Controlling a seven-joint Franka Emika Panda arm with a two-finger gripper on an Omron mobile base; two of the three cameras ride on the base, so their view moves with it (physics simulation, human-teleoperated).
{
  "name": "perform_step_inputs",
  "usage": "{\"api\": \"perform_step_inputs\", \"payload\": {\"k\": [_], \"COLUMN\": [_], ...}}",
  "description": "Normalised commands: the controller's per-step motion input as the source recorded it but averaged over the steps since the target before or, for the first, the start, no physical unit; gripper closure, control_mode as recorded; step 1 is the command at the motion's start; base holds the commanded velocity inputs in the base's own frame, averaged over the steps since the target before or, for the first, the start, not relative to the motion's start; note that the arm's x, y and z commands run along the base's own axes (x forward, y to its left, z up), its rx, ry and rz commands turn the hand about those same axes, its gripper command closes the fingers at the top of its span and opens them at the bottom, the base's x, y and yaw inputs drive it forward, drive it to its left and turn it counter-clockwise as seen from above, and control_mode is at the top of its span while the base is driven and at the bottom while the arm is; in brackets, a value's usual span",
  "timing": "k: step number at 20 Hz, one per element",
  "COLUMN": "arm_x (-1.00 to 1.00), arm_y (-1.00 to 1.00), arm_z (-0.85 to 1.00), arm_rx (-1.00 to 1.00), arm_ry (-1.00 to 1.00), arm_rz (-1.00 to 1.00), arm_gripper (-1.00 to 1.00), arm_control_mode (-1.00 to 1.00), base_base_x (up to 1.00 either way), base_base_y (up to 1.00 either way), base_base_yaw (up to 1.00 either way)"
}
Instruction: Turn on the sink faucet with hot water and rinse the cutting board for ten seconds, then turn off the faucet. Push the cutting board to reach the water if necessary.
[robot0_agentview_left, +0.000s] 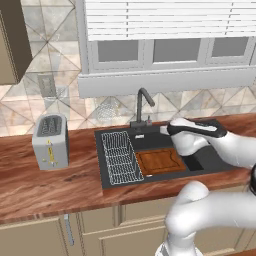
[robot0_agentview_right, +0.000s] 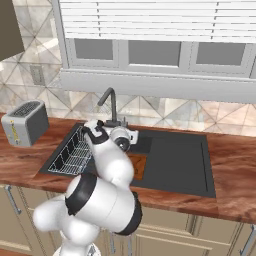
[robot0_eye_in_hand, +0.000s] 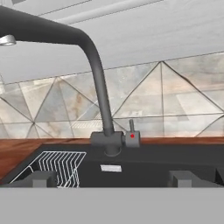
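Hand view: the tall dark grey metal sink faucet (robot0_eye_in_hand: 101, 94) stands straight ahead of the end effector (robot0_eye_in_hand: 111, 178), its small upright lever (robot0_eye_in_hand: 131, 133) just right of the stem. The jaws are spread wide, holding nothing. The reddish-brown wooden cutting board (robot0_agentview_left: 161, 161) lies in the matte black sink (robot0_agentview_left: 102, 165), nearer than the faucet. No readable writing.

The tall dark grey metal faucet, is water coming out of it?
No, the tall dark grey metal faucet has no stream under its spout, and the reddish-brown wooden cutting board lies in the black sink.
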Motion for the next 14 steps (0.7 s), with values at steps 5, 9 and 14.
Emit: {"api": "perform_step_inputs", "payload": {"k": [5, 9, 14], "arm_x": [0.14, 0.14, 0.15], "arm_y": [0.0, -0.15, -0.29], "arm_z": [0.0, 0.0, 0.0], "arm_rx": [0.0, 0.0, 0.01], "arm_ry": [0.0, 0.0, 0.0], "arm_rz": [0.0, 0.0, 0.0], "arm_gripper": [-1.0, -1.0, -1.0], "arm_control_mode": [-1.0, -1.0, -1.0], "base_base_x": [0.0, 0.0, 0.0], "base_base_y": [0.0, 0.0, 0.0], "base_base_yaw": [0.0, 0.0, 0.0]}}
